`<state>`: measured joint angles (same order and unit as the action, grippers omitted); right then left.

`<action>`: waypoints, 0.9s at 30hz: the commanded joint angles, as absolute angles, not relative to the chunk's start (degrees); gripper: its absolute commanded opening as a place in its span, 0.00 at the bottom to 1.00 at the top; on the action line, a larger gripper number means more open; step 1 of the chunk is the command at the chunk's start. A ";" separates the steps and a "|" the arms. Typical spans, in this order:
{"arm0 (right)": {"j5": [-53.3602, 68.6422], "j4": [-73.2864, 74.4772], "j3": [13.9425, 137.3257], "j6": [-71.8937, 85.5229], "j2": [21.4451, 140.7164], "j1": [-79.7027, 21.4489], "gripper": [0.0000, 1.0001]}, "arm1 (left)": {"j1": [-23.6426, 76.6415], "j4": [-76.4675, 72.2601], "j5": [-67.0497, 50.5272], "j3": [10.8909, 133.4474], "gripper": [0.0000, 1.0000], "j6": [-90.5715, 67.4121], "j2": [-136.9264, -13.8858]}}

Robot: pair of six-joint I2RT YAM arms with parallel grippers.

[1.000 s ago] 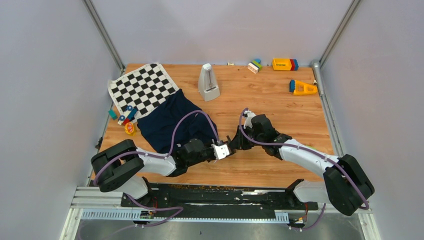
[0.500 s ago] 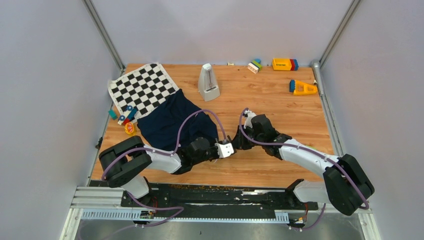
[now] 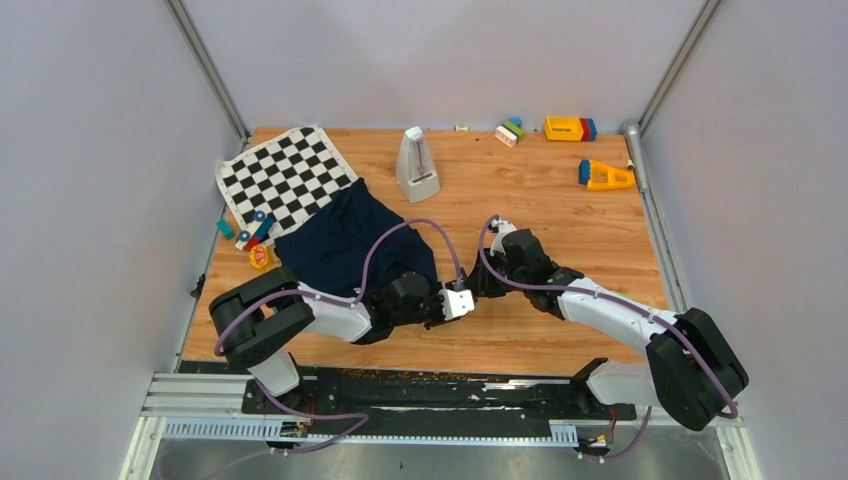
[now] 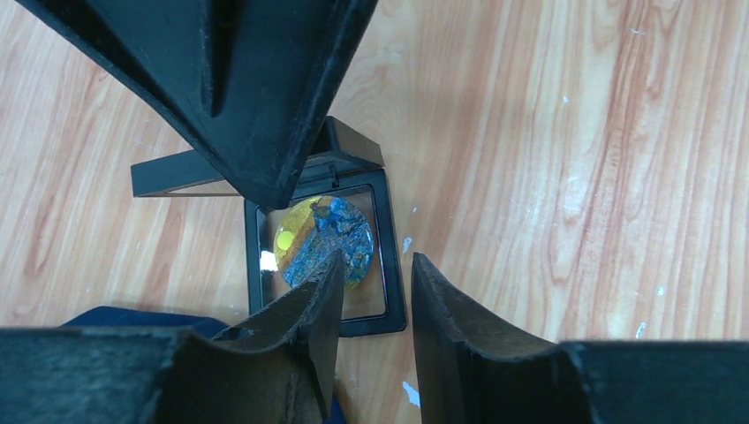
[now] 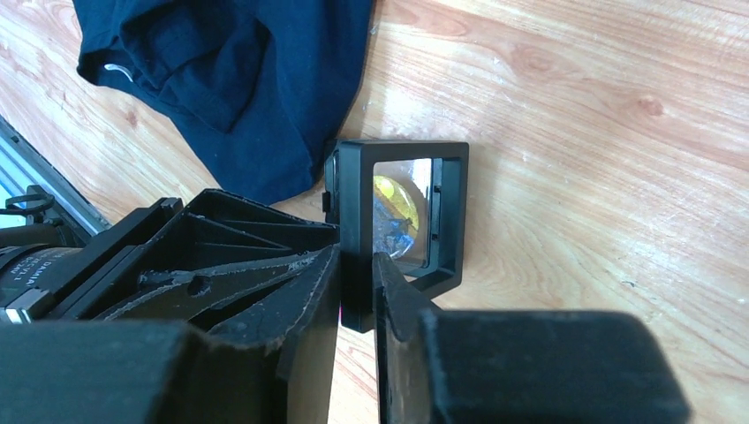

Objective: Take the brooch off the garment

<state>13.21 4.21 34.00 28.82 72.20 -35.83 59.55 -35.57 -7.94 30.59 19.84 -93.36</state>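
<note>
While low, left arm (image 3: 335, 318) outstretched.

- Classification: a robot test cell in a laboratory; nothing domestic or retail in its fittings.
- Enclosure: plain pale wall panels (image 3: 100, 200) close the left, right and top of the overhead view, joined by bare metal posts (image 3: 205, 65) at the upper corners.
- Work surface: a single wood-grain table (image 3: 560, 220) fills the centre.
- Mounting: the left arm (image 3: 320, 315) and right arm (image 3: 610, 310) stand on a black plate beside an aluminium rail (image 3: 400, 433) along the bottom edge; purple cables (image 3: 410, 222) run exposed.
- Props: unrelated items are scattered about, namely a checkered mat (image 3: 285, 178) at upper left, toy blocks (image 3: 570, 128) at upper right, a white metronome-shaped object (image 3: 417, 165) at top centre, and a dark garment (image 3: 340, 245) left of centre.
</note>
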 commanded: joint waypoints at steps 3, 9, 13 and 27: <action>12.00 4.31 34.50 28.08 70.23 -35.94 0.27 | 59.60 -38.80 -6.93 29.72 0.47 14.11 -89.40; 11.87 3.93 34.45 28.08 70.58 -36.00 0.39 | 57.06 -42.62 -5.96 27.21 0.44 10.39 -86.16; 12.10 3.48 34.24 28.30 70.28 -35.97 0.26 | 55.44 -42.74 -4.38 25.96 0.30 9.26 -84.41; 11.88 2.46 34.96 27.01 73.55 -38.93 0.18 | 52.20 -36.35 2.06 26.95 0.00 4.49 -84.71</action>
